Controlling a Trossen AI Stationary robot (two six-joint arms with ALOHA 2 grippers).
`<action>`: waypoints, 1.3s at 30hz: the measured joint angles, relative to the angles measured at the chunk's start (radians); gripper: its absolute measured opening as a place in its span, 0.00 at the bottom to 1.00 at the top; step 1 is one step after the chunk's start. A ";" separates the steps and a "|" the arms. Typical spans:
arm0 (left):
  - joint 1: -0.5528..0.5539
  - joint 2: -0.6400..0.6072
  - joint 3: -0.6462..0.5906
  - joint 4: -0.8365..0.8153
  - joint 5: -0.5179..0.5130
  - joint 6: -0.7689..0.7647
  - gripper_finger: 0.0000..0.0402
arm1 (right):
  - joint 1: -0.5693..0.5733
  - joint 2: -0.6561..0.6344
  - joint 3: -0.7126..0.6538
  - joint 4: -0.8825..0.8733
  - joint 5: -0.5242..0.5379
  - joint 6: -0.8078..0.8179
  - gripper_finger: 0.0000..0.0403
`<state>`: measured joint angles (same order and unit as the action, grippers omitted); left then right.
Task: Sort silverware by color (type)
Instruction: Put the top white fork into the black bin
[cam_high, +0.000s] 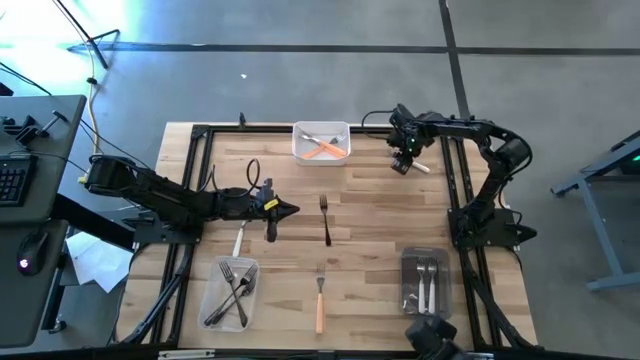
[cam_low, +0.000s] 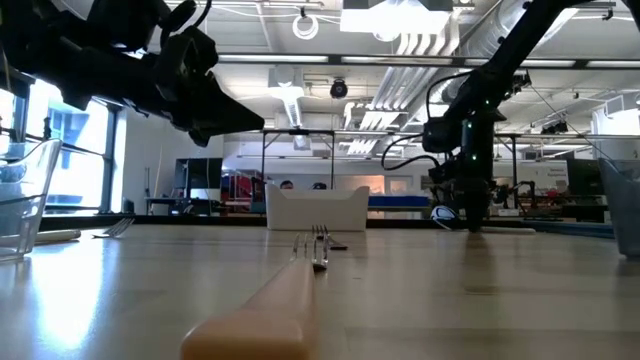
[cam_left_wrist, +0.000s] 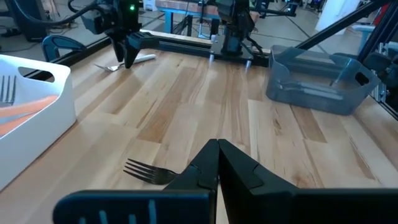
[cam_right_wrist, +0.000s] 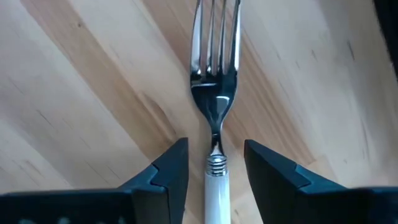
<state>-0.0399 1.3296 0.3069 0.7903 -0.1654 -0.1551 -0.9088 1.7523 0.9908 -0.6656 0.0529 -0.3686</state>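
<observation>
My right gripper (cam_right_wrist: 214, 144) is open at the table's far right, pointing down. Its fingers stand on either side of a white-handled fork (cam_right_wrist: 214, 93) lying flat on the wood (cam_high: 420, 166), level with the joint of head and handle, with a gap on both sides. My left gripper (cam_high: 290, 210) is shut and empty, held above the table left of centre (cam_left_wrist: 217, 144). A dark fork (cam_high: 325, 220) lies just beyond its tip. An orange-handled fork (cam_high: 320, 300) lies near the near edge. Another white-handled fork (cam_high: 240, 238) lies under the left arm.
A white tray (cam_high: 300, 150) at the far edge holds orange-handled forks. A clear tray (cam_high: 215, 275) near left holds dark metal forks. A grey tray (cam_high: 408, 262) near right holds white-handled forks. Black frame rails run along the table's left and right sides.
</observation>
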 joint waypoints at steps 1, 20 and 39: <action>0.000 0.000 0.000 0.000 0.000 0.001 0.00 | 0.002 -0.001 -0.002 0.003 0.003 0.002 0.34; -0.008 0.000 0.000 0.025 0.000 0.036 0.00 | 0.060 -0.002 0.066 -0.079 0.019 0.089 0.00; -0.075 0.000 0.000 0.023 0.000 0.151 0.00 | 0.157 -0.022 0.124 -0.186 0.115 0.301 0.25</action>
<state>-0.1147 1.3296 0.3073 0.8128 -0.1658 -0.0044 -0.7522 1.7298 1.1151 -0.8513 0.1676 -0.0677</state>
